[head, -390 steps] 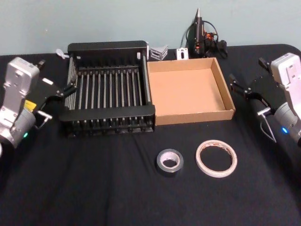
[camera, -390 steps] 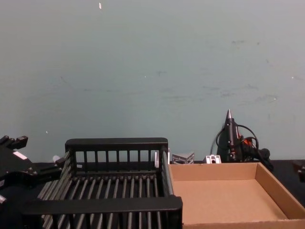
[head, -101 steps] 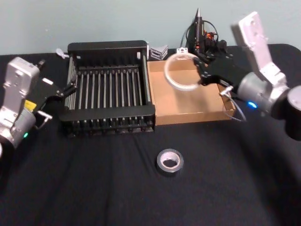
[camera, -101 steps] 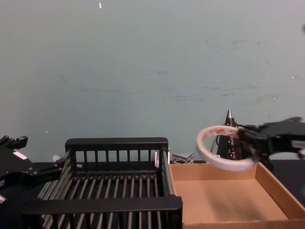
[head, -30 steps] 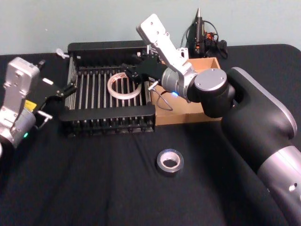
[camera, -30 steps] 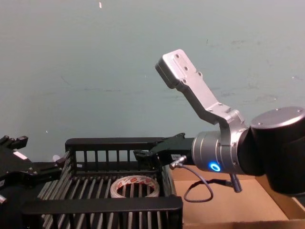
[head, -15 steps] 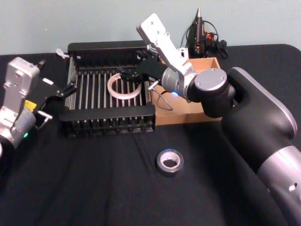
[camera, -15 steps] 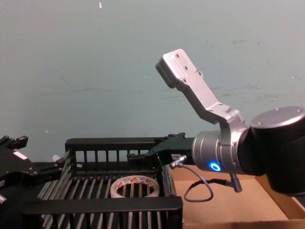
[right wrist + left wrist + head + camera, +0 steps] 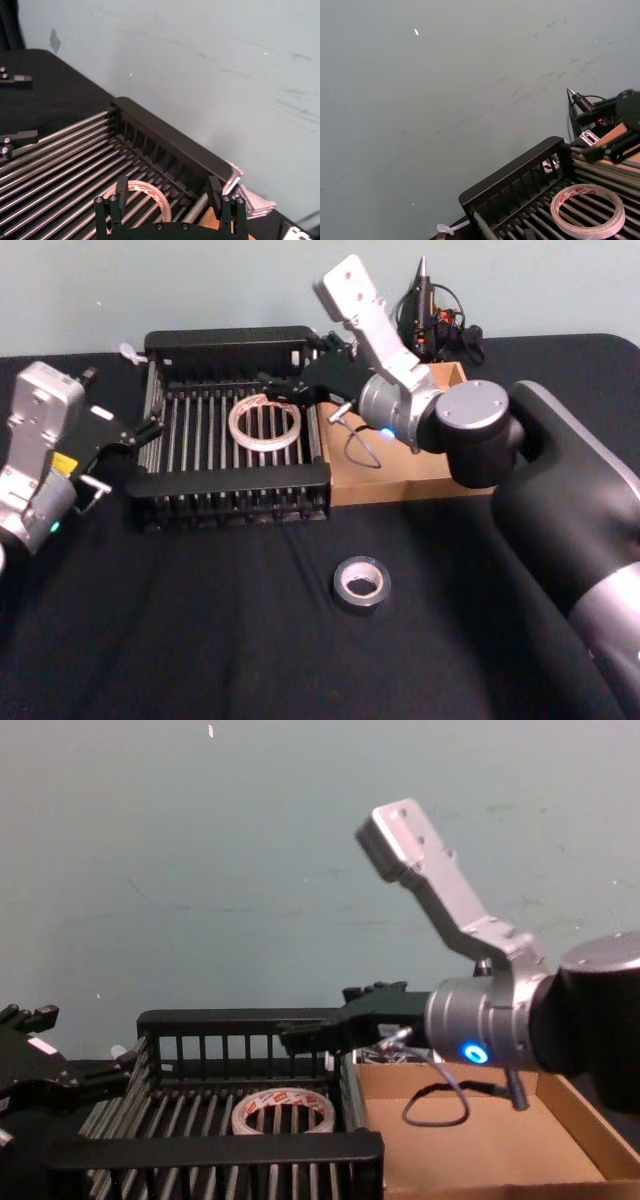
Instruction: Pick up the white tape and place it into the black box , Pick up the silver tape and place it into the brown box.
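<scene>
Nearest in the head view, the silver tape (image 9: 361,583) is seen lying flat on the black table (image 9: 200,640), at about 5 o'clock from the black box (image 9: 230,483) and well apart from it. Nothing is touching the roll.

Farther back, the black box and the brown box (image 9: 420,485) are set side by side, walls touching, with the brown box at 3 o'clock of the black one. The white tape (image 9: 265,424) is found lying flat on the slatted bottom of the black box, right of the middle; its red-printed core is shown in the left wrist view (image 9: 590,210) and in the chest view (image 9: 289,1109).

The right gripper (image 9: 283,386) is held just above the box, at about 1 o'clock from the white tape and clear of it. Its jaws are seen spread apart in the right wrist view (image 9: 167,191), with nothing between them. The right arm is stretched across the brown box, much of which is hidden behind it.

The left gripper (image 9: 140,430) is parked at 9 o'clock of the black box, just beside its left wall; its fingers seem parted, though the view of them is poor.

At the far edge, around 12 o'clock of the brown box, a dark tool with cables (image 9: 430,315) is standing against the wall.
</scene>
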Tool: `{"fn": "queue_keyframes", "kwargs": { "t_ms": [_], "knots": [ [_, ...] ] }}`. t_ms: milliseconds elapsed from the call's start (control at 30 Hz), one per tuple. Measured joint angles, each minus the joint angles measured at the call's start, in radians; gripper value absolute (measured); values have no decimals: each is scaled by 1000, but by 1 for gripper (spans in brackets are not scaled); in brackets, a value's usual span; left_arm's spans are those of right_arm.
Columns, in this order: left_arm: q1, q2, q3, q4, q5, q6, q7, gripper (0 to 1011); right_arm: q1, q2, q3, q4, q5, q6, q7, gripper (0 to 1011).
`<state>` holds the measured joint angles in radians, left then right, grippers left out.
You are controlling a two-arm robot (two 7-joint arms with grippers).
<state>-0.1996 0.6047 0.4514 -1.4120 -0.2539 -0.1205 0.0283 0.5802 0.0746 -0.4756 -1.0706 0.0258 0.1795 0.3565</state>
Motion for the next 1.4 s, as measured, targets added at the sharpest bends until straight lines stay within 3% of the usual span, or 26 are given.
{"fn": "queue_keyframes", "kwargs": {
  "t_ms": [267, 433, 467, 700, 1000, 1400],
  "knots": [
    [0, 0, 0, 0, 0, 0, 0, 1001, -67, 51, 46, -141, 37, 40, 0, 1000],
    [0, 0, 0, 0, 0, 0, 0, 1001, -150, 111, 87, -289, 73, 74, -4, 1000],
    [0, 0, 0, 0, 0, 0, 0, 1001, -150, 111, 87, -289, 73, 74, -4, 1000],
    [0, 0, 0, 0, 0, 0, 0, 1001, -270, 186, 128, -456, 107, 102, -15, 1000],
    [0, 0, 0, 0, 0, 0, 0, 1001, -428, 276, 172, -625, 147, 134, -20, 1000],
    [0, 0, 0, 0, 0, 0, 0, 1001, -567, 359, 191, -741, 179, 188, -15, 1000]
  ]
}}
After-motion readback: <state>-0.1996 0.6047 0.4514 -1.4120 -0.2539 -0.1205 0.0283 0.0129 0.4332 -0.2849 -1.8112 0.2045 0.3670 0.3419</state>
